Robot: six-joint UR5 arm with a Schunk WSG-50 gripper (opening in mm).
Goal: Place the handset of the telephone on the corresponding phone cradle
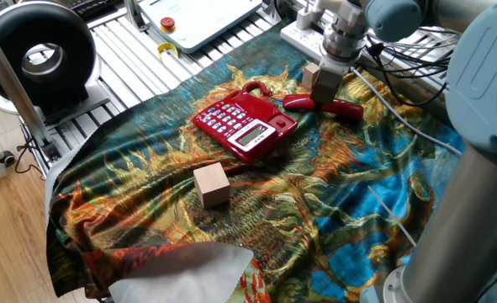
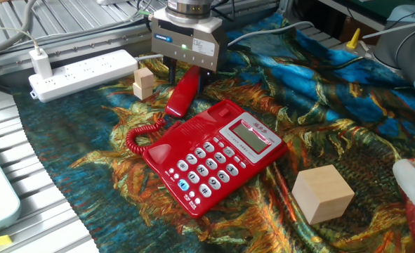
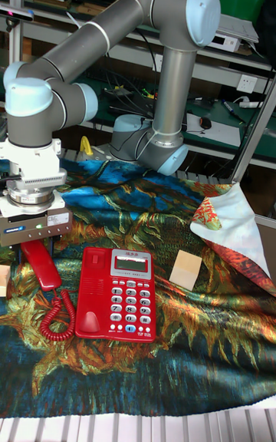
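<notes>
Claw (image 2: 186,74) fingers are straddling the handset (image 2: 182,91), which is lying on the cloth beside the telephone (image 2: 211,154); they are not clenched. We are advising a firm mid-handle grip before lifting toward the cradle (image 2: 193,126).

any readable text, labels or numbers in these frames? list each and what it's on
None can be read outright.
Blue label on the hand: lettering too small to read.
Keypad buttons on the telephone: marks too small to read.
Telephone display: no legible digits.
Print beside the display: blurred.
Red button on the white pendant: no readable sign.
Power strip: no legible markings.
</notes>
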